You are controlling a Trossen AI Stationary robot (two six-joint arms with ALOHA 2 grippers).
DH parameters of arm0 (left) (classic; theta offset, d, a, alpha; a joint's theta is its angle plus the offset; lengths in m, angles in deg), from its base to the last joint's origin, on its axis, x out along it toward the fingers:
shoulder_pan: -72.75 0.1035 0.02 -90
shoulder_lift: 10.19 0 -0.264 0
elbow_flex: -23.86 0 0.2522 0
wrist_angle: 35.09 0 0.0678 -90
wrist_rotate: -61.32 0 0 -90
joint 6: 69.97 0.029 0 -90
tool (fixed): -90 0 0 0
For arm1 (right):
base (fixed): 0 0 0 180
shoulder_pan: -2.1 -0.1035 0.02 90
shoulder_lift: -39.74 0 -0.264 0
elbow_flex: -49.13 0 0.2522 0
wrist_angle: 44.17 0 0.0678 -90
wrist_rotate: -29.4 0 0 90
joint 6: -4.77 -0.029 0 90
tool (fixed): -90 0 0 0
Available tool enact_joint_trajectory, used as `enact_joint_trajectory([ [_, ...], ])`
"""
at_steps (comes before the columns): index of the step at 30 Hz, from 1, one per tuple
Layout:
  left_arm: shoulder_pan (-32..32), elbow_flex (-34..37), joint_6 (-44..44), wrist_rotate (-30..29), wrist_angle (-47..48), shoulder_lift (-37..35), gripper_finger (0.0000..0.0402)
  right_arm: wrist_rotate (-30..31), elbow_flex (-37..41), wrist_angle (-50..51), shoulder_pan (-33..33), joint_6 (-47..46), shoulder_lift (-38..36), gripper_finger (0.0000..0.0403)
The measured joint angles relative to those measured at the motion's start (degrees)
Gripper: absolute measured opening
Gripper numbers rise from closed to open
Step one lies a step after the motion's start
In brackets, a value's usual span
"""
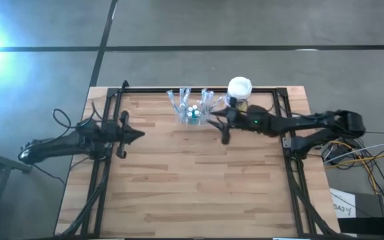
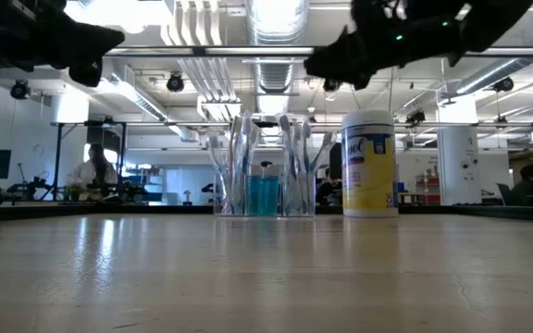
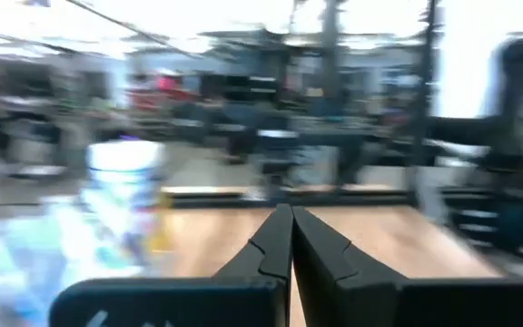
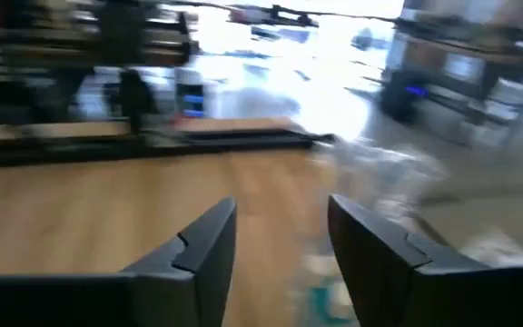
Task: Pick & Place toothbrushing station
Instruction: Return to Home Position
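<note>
Claw on right (image 4: 281, 207) agape, empty

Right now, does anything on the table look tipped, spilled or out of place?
Nothing stands out. The clear toothbrush holder stands upright with brushes in it, the white-lidded canister upright beside it, apart. The right gripper hangs open nearby; the left gripper is shut.

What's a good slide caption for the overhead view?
Right claw open near the clear holder of toothbrushes and the canister; left claw shut, both above the table.
</note>
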Motion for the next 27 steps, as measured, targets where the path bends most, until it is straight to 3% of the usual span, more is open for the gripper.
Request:
enact_joint_trajectory([
  [5, 0.1, -0.2, 4.7, -15.5, 5.3, -4.4, 0.0004, -9.5, 6.0, 1.3, 0.1, 0.2, -9.4, 0.0110],
  [7, 0.1, -0.2, 5.8, -17.3, 5.9, -5.6, 0.0004, -11.5, 8.9, 1.2, 0.8, 0.3, -13.1, 0.0075],
  [11, 0.1, -0.2, 6.9, -14.5, 5.8, -8.5, 0.0003, -15.5, 14.4, 0.8, 1.7, -0.4, -20.3, 0.0017],
  [15, 0.0, -0.1, 7.1, -14.2, 5.5, -12.4, 0.0003, -15.7, 19.5, 0.4, 1.2, -3.2, -27.4, 0.0010],
  [22, 0.0, 1.8, 8.2, -13.1, 4.1, -12.5, 0.0002, -14.0, 26.7, -0.1, 1.0, -5.1, -37.8, 0.0008],
  [27, 0.0, 3.3, 7.7, -10.9, -2.1, -12.4, 0.0001, -12.4, 31.0, -3.1, 0.8, -6.7, -42.4, 0.0008],
])
